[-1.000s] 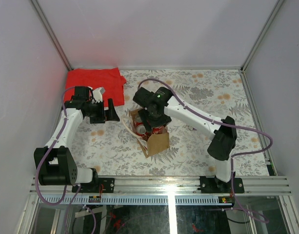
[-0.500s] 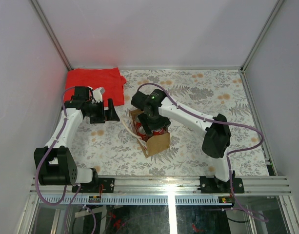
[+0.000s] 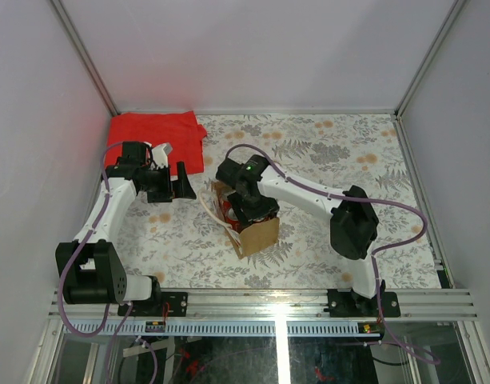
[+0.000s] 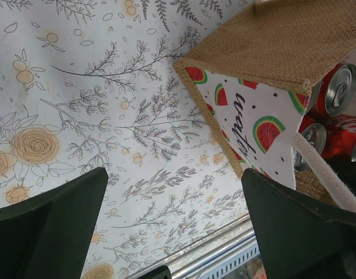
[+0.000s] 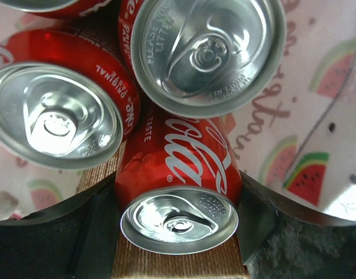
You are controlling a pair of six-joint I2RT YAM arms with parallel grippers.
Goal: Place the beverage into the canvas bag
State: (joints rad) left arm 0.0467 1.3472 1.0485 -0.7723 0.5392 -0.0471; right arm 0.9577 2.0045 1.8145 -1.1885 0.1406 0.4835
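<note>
Several red cans (image 5: 56, 116) in canvas bag (image 3: 260, 236), another can (image 5: 178, 168) clasped by right gripper (image 5: 178, 232) inside, left gripper (image 4: 175, 226) spread wide, empty.

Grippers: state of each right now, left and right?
Left gripper: open, holding nothing.
Right gripper: closed on a red aluminium cola can, inside the tan canvas bag.
</note>
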